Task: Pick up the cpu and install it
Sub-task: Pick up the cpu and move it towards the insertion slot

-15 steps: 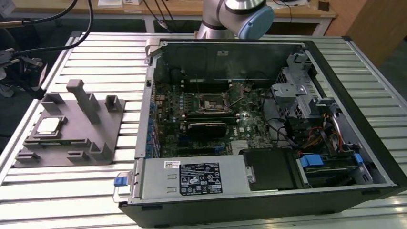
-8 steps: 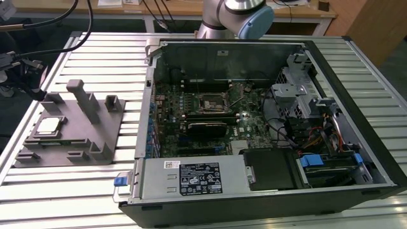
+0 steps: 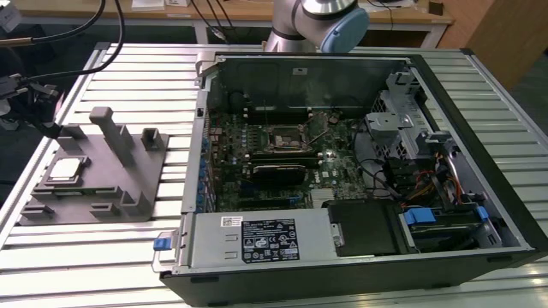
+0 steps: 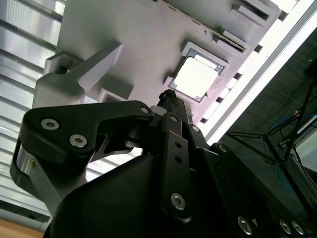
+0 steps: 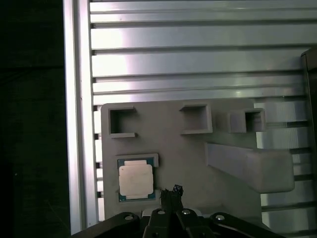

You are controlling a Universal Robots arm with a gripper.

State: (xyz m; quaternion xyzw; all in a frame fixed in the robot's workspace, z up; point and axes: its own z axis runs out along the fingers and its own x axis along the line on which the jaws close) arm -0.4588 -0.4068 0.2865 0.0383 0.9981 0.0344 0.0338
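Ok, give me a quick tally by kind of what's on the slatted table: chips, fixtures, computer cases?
cpu: 1, lying on the fixture
grey fixture: 1
open computer case: 1
Total: 3

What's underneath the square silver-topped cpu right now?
The flat silver-topped cpu lies in a shallow framed pocket of the grey plastic fixture plate, which rests on the slatted aluminium table. Its underside and the pocket floor are covered.
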